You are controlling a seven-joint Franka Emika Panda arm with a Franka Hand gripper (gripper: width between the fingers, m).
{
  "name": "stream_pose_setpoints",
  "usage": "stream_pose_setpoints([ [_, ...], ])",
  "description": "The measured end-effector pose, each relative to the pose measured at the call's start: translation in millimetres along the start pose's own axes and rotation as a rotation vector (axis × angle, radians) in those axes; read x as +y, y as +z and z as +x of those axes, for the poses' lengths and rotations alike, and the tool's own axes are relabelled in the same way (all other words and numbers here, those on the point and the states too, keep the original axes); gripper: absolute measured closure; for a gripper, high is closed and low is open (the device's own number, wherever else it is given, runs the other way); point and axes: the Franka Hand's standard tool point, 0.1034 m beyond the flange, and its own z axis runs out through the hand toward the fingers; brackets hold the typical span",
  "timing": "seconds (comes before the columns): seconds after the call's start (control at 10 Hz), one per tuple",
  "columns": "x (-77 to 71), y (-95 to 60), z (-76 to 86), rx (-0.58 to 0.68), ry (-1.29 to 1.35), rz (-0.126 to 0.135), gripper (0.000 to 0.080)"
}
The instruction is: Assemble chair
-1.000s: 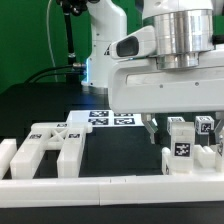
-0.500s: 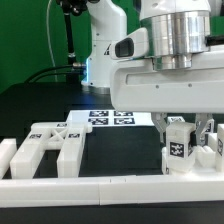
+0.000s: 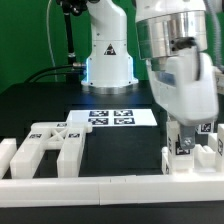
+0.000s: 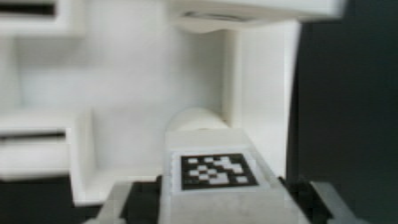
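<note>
clamping the tagged chair part (image 3: 185,148), the gripper (image 3: 188,140) now tilts; a second ago it hung wide

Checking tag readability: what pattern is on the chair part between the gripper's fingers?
Black-and-white square tag on the white chair part; wrist view shows it best.

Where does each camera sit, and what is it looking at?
Exterior view: low beside the white rail, facing across the black table to the arm; arm and tool show.
Wrist view: on the wrist, looking along the tool at the tagged chair part; only its fingers show.
Shared: both see the tool shut on that tagged chair part.
</note>
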Motion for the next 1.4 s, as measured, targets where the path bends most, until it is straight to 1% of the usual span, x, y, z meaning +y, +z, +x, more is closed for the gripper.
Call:
stream_pose_setpoints([
  [0.2, 0.6, 0.6, -2.1, 0.001, 0.024, 0.001, 0.0511],
  [0.3, 0.6, 0.6, -2.0, 0.001, 0.0, 0.001, 0.04],
  [0.4, 0.8, 0.7, -3.0, 0.0, -0.006, 0.0, 0.0263],
  [0.5, -0.8, 0.2, -5.1, 0.002, -0.27, 0.001, 0.0185],
  [0.6, -1.7, 0.2, -2.0, -0.007, -0.482, 0.01, 0.0185],
  [0.7, -1.0, 0.6, -0.4, -0.013, -0.632, 0.008, 0.0157],
  [0.8, -0.9, 0.9, -0.2, -0.009, -0.654, 0.006, 0.0152],
  [1.1, -1.3, 0.8, 1.8, -0.002, -0.855, 0.002, 0.015],
  [1.2, -4.6, -0.6, 0.3, 0.014, -1.113, -0.037, 0.015],
  [1.3, -6.2, -1.0, 1.1, 0.019, -1.099, -0.03, 0.015],
  [1.4, -5.9, -0.8, 1.2, 0.019, -1.07, -0.03, 0.015],
])
